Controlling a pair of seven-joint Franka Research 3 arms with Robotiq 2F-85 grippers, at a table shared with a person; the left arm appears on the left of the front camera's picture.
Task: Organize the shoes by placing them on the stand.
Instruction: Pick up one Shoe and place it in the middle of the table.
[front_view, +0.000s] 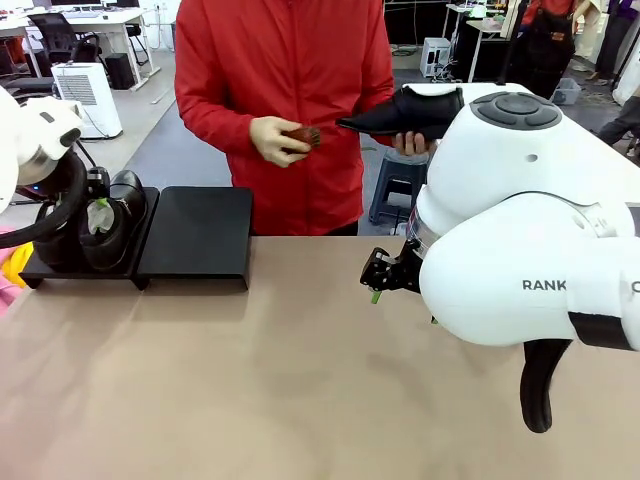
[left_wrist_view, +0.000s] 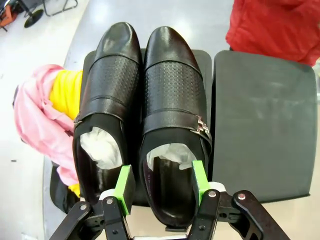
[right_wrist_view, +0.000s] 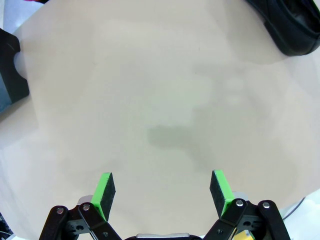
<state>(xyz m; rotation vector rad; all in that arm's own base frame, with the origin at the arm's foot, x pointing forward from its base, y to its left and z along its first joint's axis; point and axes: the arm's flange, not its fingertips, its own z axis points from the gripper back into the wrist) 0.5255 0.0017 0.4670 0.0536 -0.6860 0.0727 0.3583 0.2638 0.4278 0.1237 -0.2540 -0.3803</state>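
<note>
The left gripper (left_wrist_view: 161, 181) is hanging over the stand (front_view: 195, 225) at the table's far left corner. Its jaws are standing partly spread astride the heel of the buckled shoe (left_wrist_view: 172, 100). One green pad (left_wrist_view: 124, 182) is sitting in the seam between that shoe and its plain neighbour (left_wrist_view: 110, 90), and the grip is looking loosened rather than pinching. Both shoes are lying side by side on the stand's left platform, touching, with their long axes running straight away from the gripper and their toes at the platform's far edge. The adjoining right platform (left_wrist_view: 260, 120) is lying bare.

The right gripper (front_view: 385, 275) is hovering over the middle of the table (right_wrist_view: 165, 100) with its jaws spread wide and holding nothing.

Beyond the table's far edge a person's hand (front_view: 415, 143) is holding a third shoe (front_view: 405, 112) in the air. Its long axis is running roughly along that edge, with the toe pointing toward the stand's side. The person's other hand (front_view: 272, 140) is holding a small brown brush (front_view: 302, 135) at the toe.

That shoe is lying past and above the right gripper, so the right arm is looking the nearer one to receive it. The bare platform is lying leftward from there.
</note>
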